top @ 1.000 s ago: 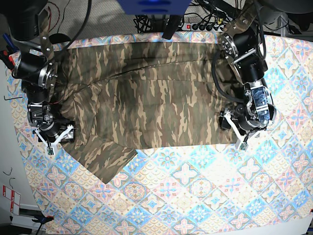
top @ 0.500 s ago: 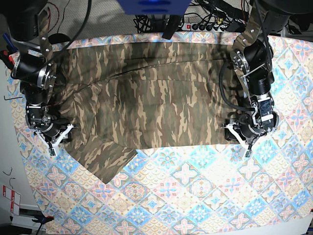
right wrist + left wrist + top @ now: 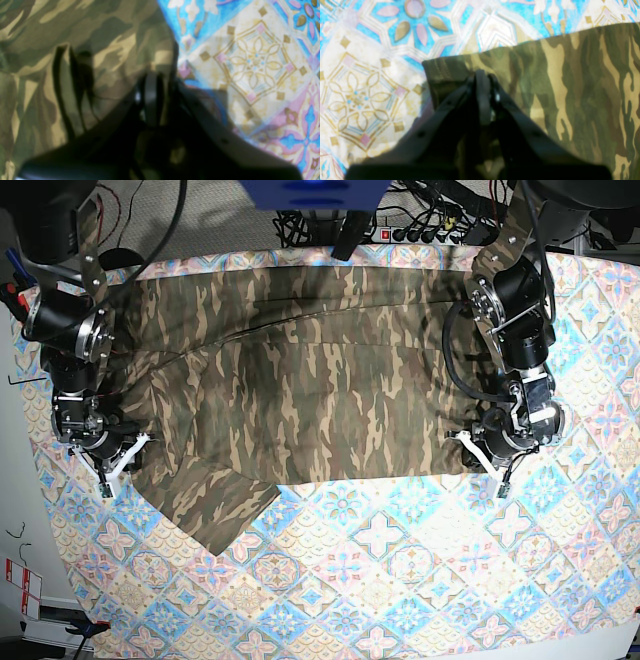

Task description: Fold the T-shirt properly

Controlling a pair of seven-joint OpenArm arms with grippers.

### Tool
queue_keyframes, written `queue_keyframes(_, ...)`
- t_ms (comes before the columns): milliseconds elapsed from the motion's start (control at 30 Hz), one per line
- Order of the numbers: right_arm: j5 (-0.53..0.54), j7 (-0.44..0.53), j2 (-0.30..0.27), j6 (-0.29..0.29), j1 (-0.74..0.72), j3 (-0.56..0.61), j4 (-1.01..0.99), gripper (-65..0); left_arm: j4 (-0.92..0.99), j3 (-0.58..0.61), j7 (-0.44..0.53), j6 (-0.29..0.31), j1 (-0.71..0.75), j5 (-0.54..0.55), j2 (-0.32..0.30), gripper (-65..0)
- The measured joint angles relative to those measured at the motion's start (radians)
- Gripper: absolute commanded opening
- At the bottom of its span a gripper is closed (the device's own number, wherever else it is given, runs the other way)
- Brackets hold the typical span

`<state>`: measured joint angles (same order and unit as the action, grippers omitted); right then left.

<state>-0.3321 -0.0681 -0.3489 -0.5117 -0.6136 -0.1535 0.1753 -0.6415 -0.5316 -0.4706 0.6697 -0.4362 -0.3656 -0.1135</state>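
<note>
My 2 hands have closed in over the last second: my left hand [image 3: 482,75] now pinches the corner of the T-shirt [image 3: 310,380], my right hand [image 3: 152,80] its opposite edge. Spread on the desk [image 3: 400,580], it looks ready for lifting.

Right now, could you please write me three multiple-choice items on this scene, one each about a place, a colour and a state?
1. Where is the left gripper?
A. at a corner of the T-shirt
B. mid-shirt
C. off the table

2. What colours is the tablecloth?
A. plain white
B. blue and pink pattern
C. black

3. How is the right gripper?
A. wide open
B. shut on the shirt's edge
C. holding a tool

Answers: A, the left wrist view shows the hemmed corner at its tips; B, the base view shows patterned tiles; B, its fingers are pinched together over the camouflage edge.
</note>
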Motion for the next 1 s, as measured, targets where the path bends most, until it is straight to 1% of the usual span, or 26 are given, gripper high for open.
queue_keyframes(100, 0.005, -0.016, 0.000, 0.000, -0.001, -0.003, 0.001, -59.8, -0.002, 0.000, -0.006, 0.000, -0.001, 0.001, 0.000, -65.0)
queue_keyframes(200, 0.006, -0.029, 0.000, 0.000, -0.002, -0.003, 0.002, -59.8, -0.097, 0.008, -0.104, 0.018, 0.019, -0.022, 0.021, -65.0)
queue_keyframes(300, 0.008, -0.031, 0.001, -0.001, -0.002, -0.011, 0.003, -59.9, -0.237, 0.011, -0.171, 0.018, 0.066, -0.039, 0.063, -65.0)
queue_keyframes(333, 0.008, -0.030, 0.001, -0.001, -0.002, -0.024, 0.003, -59.9, -0.271, 0.011, -0.212, 0.018, 0.075, -0.044, 0.069, -65.0)
queue_keyframes(367, 0.008, -0.030, 0.002, -0.001, -0.001, -0.040, 0.003, -59.9, -0.298, 0.015, -0.233, 0.018, 0.085, -0.050, 0.073, -65.0)
queue_keyframes(467, 0.007, -0.040, 0.002, -0.007, -0.001, -0.070, 0.003, -59.9, -0.343, 0.077, -0.291, 0.018, 0.098, -0.058, 0.074, -65.0)
queue_keyframes(633, 0.006, -0.041, 0.002, -0.013, -0.001, -0.070, 0.003, -59.9, -0.380, 0.085, -0.292, 0.019, 0.121, -0.054, 0.075, -65.0)
queue_keyframes(700, 0.007, -0.043, 0.000, -0.034, 0.000, -0.072, 0.003, -59.9, -0.393, 0.079, -0.309, 0.027, 0.124, -0.055, 0.075, -65.0)
queue_keyframes(767, 0.006, -0.045, 0.000, -0.035, -0.001, -0.072, 0.003, -59.9, -0.411, 0.019, -0.317, 0.032, 0.122, -0.062, 0.078, -65.0)
queue_keyframes(800, 0.006, -0.045, 0.000, -0.035, -0.001, -0.072, 0.003, -59.9, -0.427, -0.021, -0.327, 0.034, 0.121, -0.064, 0.080, -63.6)
queue_keyframes(833, 0.006, -0.045, 0.000, -0.035, -0.001, -0.072, 0.003, -59.9, -0.442, -0.042, -0.331, 0.033, 0.120, -0.070, 0.080, -60.3)
queue_keyframes(933, 0.004, -0.045, -0.001, -0.035, -0.001, -0.070, 0.003, -59.9, -0.476, -0.049, -0.340, 0.030, 0.106, -0.079, 0.071, -41.2)
queue_keyframes(1000, 0.004, -0.045, -0.001, -0.035, -0.001, -0.069, 0.003, -59.9, -0.509, -0.047, -0.325, 0.030, 0.097, -0.072, 0.069, -32.8)
